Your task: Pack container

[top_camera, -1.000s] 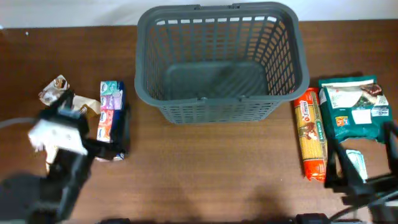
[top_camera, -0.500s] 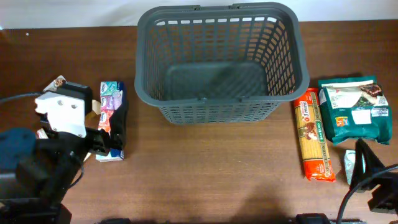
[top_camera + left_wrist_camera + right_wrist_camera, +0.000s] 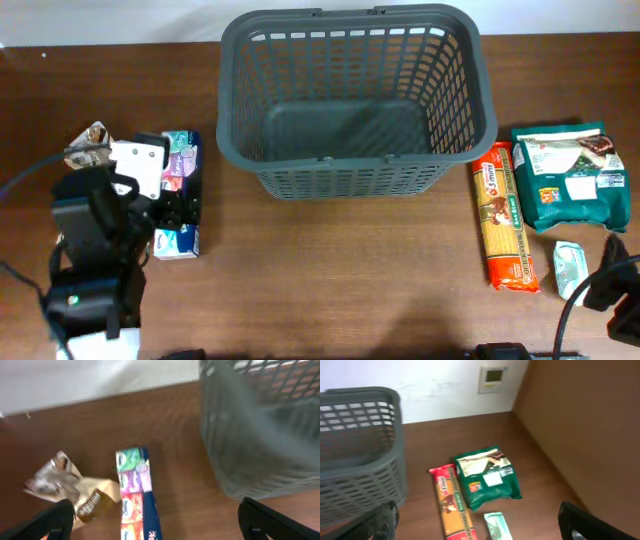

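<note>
The container, a large dark grey slotted basket, stands empty at the table's far middle; its wall also shows in the left wrist view and the right wrist view. My left gripper hangs open over a multi-coloured tissue pack, beside a crumpled brown snack packet. My right gripper stands open at the near right, holding nothing. In front of it lie a long spaghetti pack, a green bag and a small mint packet.
A white wall runs behind the table's far edge, with a small wall panel on it. A brown board closes off the right side. Bare brown tabletop lies in front of the basket.
My left arm has come down, so its gripper now hangs lower over the tissue pack. The right arm has drawn back toward the near right corner, uncovering the mint packet.
</note>
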Robot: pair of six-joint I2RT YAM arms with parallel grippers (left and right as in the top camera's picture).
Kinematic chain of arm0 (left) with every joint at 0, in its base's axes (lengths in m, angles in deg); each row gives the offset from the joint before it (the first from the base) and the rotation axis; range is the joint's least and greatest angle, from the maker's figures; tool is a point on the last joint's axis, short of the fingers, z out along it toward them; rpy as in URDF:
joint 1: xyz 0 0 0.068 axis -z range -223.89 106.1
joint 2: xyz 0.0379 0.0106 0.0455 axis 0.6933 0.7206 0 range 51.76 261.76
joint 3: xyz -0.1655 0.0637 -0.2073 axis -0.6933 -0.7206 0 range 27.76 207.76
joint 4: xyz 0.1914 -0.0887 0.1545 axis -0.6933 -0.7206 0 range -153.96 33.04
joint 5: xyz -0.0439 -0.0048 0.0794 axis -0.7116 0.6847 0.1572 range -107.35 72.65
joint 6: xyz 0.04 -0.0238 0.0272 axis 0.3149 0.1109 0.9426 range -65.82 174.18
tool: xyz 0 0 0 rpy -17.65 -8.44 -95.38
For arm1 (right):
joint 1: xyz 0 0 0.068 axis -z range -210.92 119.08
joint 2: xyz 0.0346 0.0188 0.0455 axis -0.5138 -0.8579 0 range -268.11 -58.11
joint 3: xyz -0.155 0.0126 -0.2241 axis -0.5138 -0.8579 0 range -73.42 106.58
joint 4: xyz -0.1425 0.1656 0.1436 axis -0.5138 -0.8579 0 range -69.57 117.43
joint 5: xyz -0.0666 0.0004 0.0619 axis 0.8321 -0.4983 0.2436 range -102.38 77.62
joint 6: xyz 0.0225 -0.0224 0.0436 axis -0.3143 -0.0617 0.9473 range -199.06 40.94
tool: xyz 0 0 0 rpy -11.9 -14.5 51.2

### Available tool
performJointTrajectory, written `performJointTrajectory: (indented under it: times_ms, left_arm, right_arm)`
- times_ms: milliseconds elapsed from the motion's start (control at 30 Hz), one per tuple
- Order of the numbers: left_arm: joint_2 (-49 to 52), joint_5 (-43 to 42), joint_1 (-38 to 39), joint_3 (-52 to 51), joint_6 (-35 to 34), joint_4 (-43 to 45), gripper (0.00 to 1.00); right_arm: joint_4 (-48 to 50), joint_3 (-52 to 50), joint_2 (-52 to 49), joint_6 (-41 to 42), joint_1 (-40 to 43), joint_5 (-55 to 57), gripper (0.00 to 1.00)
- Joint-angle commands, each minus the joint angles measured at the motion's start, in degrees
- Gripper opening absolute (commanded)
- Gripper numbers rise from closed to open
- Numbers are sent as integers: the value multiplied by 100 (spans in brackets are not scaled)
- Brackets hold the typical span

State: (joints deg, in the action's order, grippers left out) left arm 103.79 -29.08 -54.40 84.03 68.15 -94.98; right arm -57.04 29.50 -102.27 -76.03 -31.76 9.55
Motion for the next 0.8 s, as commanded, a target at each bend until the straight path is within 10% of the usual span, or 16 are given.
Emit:
performJointTrajectory:
  times_ms: [0,467,767]
  left_arm:
    - [46,-769,-505,-295,2,203,99]
    - [146,-802,-804,-293,-22,389,99]
    - [146,-804,-804,-293,-22,444,99]
  right_arm:
    - [-59,-142,-57,223,-28,568,99]
    - [-197,-723,-721,1338,-26,581,99]
    - [855,-422,-1902,1132,1078,-1659,99]
